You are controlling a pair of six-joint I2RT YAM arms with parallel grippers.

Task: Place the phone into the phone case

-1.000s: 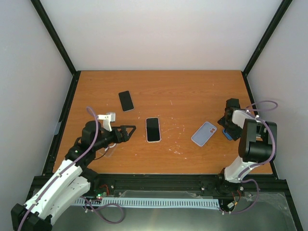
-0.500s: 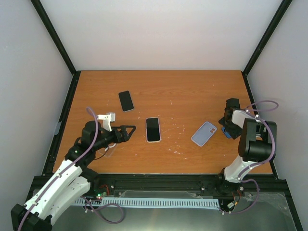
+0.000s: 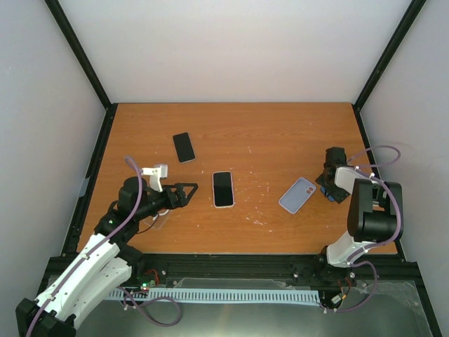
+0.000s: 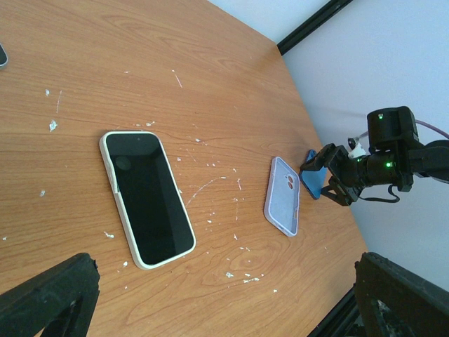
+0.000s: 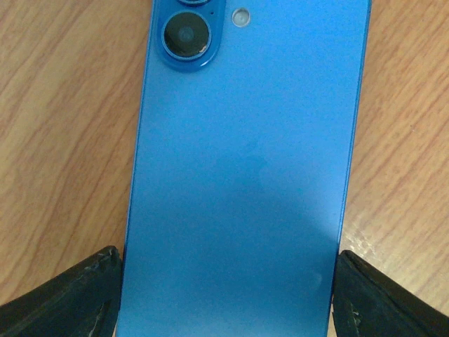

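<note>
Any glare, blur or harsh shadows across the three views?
Top external: even diffuse light, soft shadows, no glare on the table. Left wrist: white-cased phone and lilac case sharp, own fingers dark at the bottom corners. Right wrist: blue phone fills the frame, slightly soft, faint sheen mid-back.

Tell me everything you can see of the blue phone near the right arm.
The blue phone lies flat on the wooden table, back side up, smooth and matte-looking. Near its top end are a round camera lens, part of a second one, and a small flash. The right gripper straddles it, one black finger close against each long edge; whether they press it, I cannot tell. The lilac case lies apart, beside it.
</note>
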